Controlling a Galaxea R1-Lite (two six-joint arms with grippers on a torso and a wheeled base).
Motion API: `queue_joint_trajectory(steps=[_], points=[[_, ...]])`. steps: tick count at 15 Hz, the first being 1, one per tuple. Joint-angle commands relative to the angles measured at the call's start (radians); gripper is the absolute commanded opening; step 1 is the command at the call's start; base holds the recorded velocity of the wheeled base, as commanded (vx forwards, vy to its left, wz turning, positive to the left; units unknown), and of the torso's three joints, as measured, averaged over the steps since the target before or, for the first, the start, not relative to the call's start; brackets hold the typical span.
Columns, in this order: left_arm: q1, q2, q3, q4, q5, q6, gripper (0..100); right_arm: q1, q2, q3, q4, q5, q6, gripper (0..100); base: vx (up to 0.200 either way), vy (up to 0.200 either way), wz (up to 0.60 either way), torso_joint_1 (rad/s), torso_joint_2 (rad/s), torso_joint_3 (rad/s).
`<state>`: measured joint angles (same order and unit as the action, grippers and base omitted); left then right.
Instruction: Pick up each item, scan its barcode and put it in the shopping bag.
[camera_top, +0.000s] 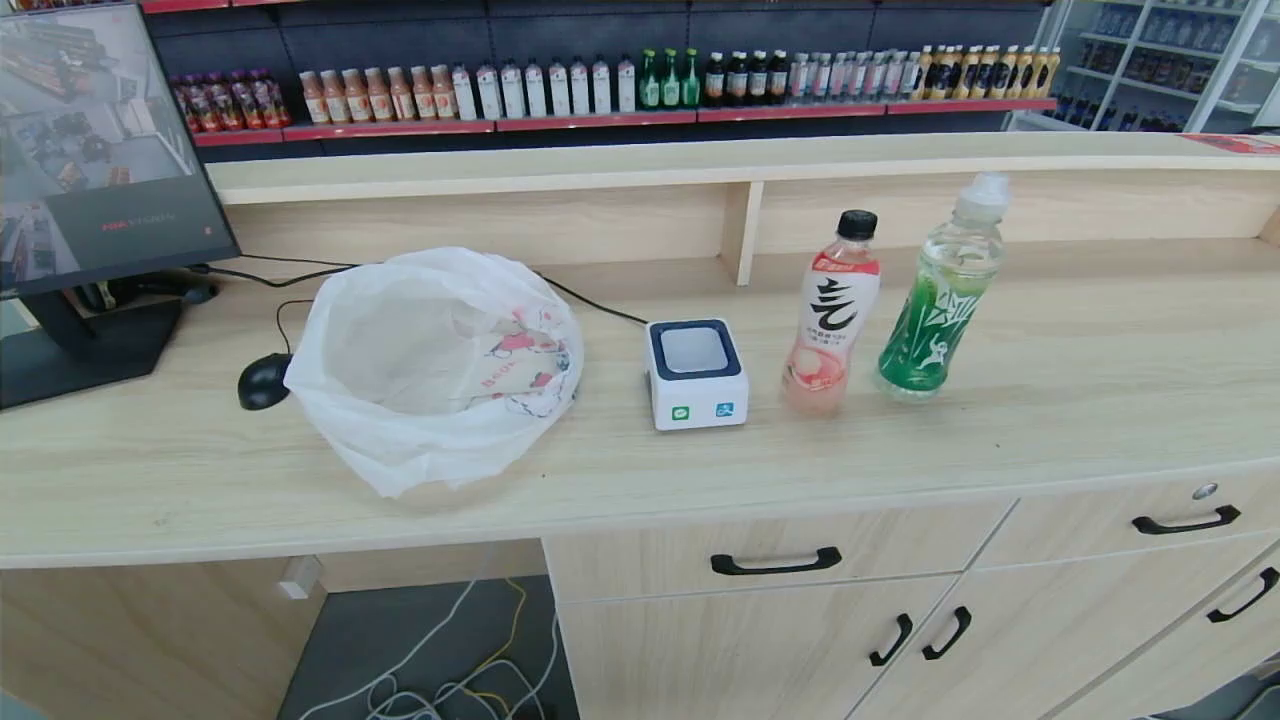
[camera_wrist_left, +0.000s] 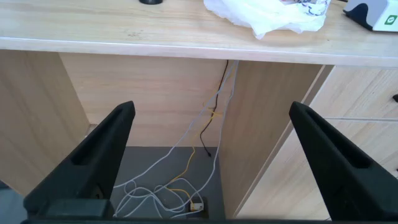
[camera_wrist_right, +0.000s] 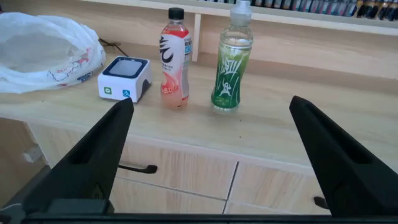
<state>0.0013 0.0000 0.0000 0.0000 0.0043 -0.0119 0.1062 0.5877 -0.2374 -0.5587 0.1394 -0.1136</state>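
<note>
Fingers (camera_wrist_right: 106, 149) of left gripper (camera_wrist_left: 212, 107) and right gripper (camera_wrist_right: 211, 106) gape empty, bottles (camera_wrist_right: 175, 56) standing beyond the right's.

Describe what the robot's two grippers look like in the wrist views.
The left gripper has two matte black fingers. They are long and blocky, with flat faces and angled edges that narrow toward blunt tips. The right gripper looks the same, with two black fingers of the same wedge shape. Both are plain and unmarked.
</note>
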Motion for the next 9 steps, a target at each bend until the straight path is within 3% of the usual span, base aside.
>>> queue_joint_trajectory(steps=[1, 5, 7, 9], points=[[0.0, 0.0, 0.0, 0.0, 0.0, 0.0, 100, 0.04, 0.155, 0.03, -0.128, 0.0, -0.003, 100, 0.0, 0.0, 0.0, 0.0, 0.0, 0.0], [0.0, 0.0, 0.0, 0.0, 0.0, 0.0, 100, 0.119, 0.475, 0.026, -0.474, 0.0, -0.008, 100, 0.0, 0.0, 0.0, 0.0, 0.0, 0.0], [0.0, 0.0, 0.0, 0.0, 0.0, 0.0, 100, 0.167, 0.692, -0.013, -0.725, -0.007, -0.029, 100, 0.0, 0.0, 0.0, 0.0, 0.0, 0.0], [0.0, 0.0, 0.0, 0.0, 0.0, 0.0, 100, 0.228, 0.871, -0.066, -0.948, -0.089, -0.021, 100, 0.0, 0.0, 0.0, 0.0, 0.0, 0.0]])
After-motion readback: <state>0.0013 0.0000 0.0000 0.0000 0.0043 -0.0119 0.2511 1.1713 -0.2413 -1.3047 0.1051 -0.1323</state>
